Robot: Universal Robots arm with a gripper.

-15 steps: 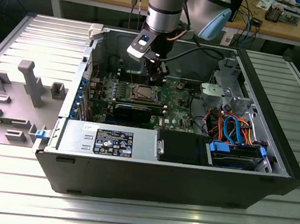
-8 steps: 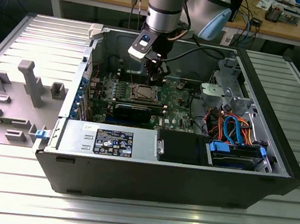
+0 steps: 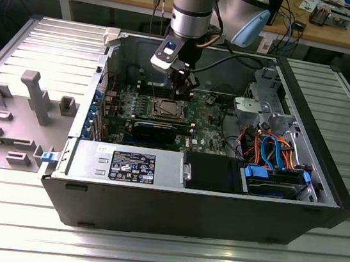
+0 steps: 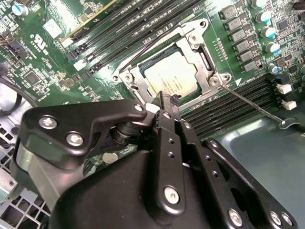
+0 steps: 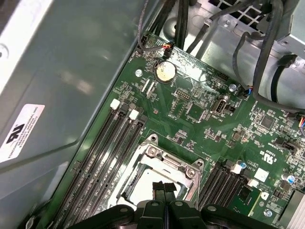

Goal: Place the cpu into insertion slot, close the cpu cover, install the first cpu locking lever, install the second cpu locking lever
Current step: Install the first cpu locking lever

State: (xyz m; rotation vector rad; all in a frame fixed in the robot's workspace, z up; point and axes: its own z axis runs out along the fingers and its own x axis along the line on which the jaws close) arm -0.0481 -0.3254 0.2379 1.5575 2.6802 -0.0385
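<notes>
The cpu (image 4: 170, 74) lies flat in the insertion slot (image 3: 166, 109) on the green board, its silvery top showing through the window of the cpu cover (image 4: 193, 38), which lies down over it. One thin wire locking lever (image 4: 255, 105) sticks out sideways over the black memory slots. Another lever (image 4: 150, 47) runs along the cover's opposite edge. My gripper (image 4: 167, 98) is shut with nothing in it. Its black fingertips hover just above the socket's edge, by a corner of the cpu (image 5: 145, 183) and the cover (image 5: 167, 162). In the exterior view the gripper (image 3: 182, 87) hangs inside the open case.
Long black memory slots (image 5: 102, 157) flank the socket on both sides. The grey case wall (image 5: 71, 71) stands close beside them. Cables and a drive cage (image 3: 271, 114) fill the exterior view's right, and grey fixtures (image 3: 35, 93) stand on the table at its left.
</notes>
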